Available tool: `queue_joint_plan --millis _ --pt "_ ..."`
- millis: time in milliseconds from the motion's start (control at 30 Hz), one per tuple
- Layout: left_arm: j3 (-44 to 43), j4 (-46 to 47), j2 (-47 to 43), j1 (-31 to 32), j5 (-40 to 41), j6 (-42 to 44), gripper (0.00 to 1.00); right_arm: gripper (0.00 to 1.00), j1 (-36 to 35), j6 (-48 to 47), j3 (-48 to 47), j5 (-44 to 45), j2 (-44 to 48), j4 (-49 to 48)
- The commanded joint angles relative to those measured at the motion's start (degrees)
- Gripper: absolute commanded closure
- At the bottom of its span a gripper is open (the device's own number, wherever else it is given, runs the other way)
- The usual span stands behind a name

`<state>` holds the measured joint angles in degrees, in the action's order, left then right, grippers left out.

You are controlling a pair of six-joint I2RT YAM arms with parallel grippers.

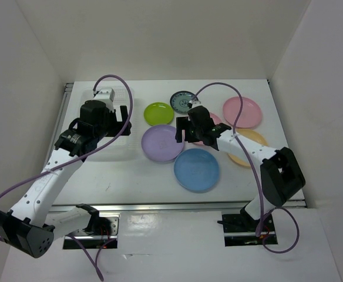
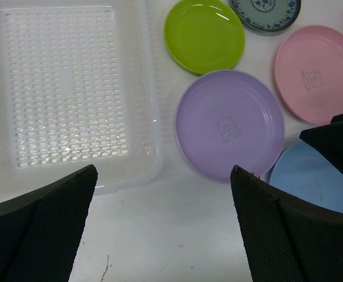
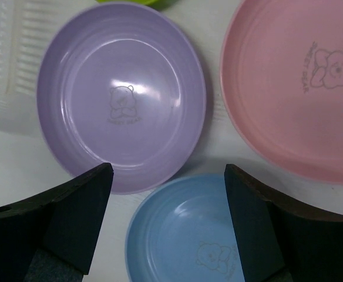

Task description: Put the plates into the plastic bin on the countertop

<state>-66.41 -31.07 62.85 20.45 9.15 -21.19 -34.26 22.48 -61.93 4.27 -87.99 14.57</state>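
- Progress: none that I can see. The bin [image 2: 154,135] shows only its bare lattice floor in my left wrist view, so I judge every plate is left to move.
- I count seven plates on the countertop [image 1: 130,176].
  - The lavender plate [image 1: 161,143] sits just beside the bin, at its 3 o'clock.
  - Around the lavender one, the lime green plate [image 1: 158,113] is at 12 o'clock, the patterned teal plate [image 1: 182,100] at 1 o'clock and the blue plate [image 1: 197,169] at 5 o'clock.
  - One pink plate [image 1: 242,111] lies out at 2 o'clock.
  - A second pink plate [image 3: 295,88] and the orange-yellow plate [image 1: 255,138] are partly hidden under my right arm.
- My left claw [image 2: 162,176] is spread wide and empty, above the bin's near corner.
- My right claw [image 3: 168,170] is also spread and empty, over the spot where the lavender, pink and blue plates meet.
- Writing: these three plates each carry a small bear drawing. The words by it seem to read "SWEET BEAR", though I am not certain. I see no other labels.
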Motion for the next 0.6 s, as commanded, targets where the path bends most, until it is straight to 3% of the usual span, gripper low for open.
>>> queue_joint_plan --millis 0,267,567 --pt "-1.79 0.13 -0.89 0.3 3.68 -0.17 0.0 0.16 -0.28 1.95 -2.84 0.2 -0.69 -0.51" --pt "-0.74 0.13 -0.89 0.3 4.29 -0.17 0.0 0.25 -0.28 3.71 -2.23 -2.95 -6.67 -3.31" --pt "-0.21 0.66 -1.5 0.3 3.77 0.89 0.0 0.28 -0.28 3.71 -3.9 -1.11 -12.82 -4.54"
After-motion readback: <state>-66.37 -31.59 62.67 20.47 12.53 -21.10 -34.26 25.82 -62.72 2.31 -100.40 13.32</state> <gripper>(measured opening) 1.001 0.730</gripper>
